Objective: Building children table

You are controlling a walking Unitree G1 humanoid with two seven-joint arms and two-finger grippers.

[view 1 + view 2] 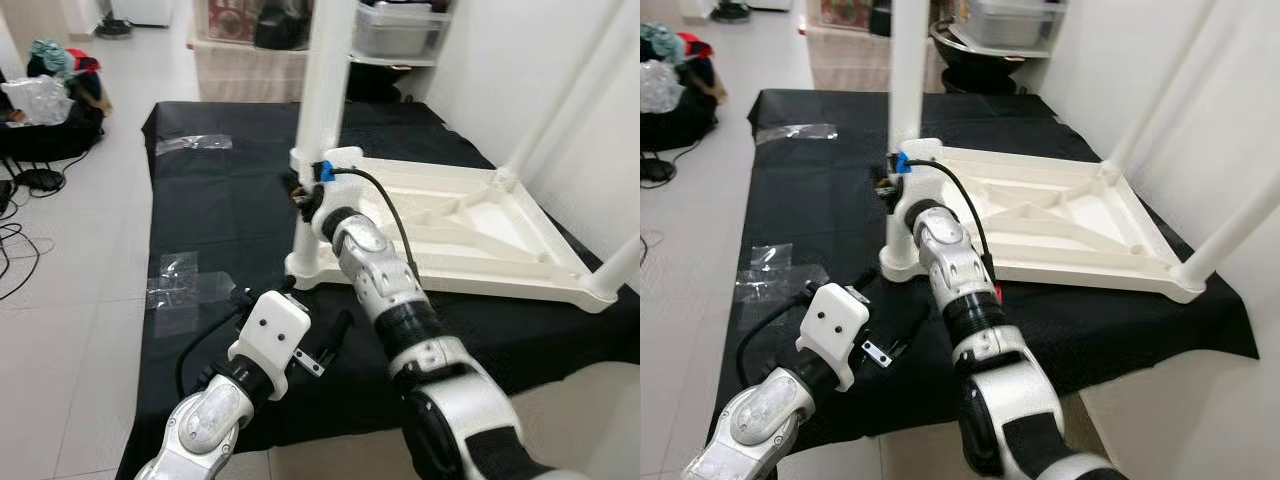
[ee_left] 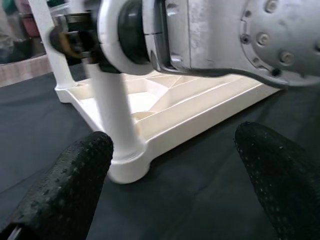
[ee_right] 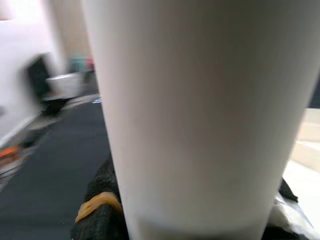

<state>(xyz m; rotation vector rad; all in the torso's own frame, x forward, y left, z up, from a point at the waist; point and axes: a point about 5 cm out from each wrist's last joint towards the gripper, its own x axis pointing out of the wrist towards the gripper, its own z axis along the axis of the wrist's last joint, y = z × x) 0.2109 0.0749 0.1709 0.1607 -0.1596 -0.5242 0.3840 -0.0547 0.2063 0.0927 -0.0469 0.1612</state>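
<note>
The white tabletop point(image 1: 470, 225) lies upside down on the black cloth point(image 1: 215, 210), with its legs pointing up. The right gripper point(image 1: 303, 195) has its jaws closed around the near-left leg point(image 1: 322, 100), just above its socket. The left gripper point(image 1: 325, 350) hangs over the near cloth, jaws wide and holding nothing.

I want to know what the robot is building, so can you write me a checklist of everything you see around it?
Surface: black cloth over a raised table.
Job's things: upside-down white plastic table top; white round legs stand in its corners, near leg.
Clutter: clear plastic wrappers.
Grippers: right gripper clamped on the near leg; left gripper open, low over the cloth.
Cables: black cable along the right arm.
Surroundings: white tile floor, bags, storage bin.
</note>
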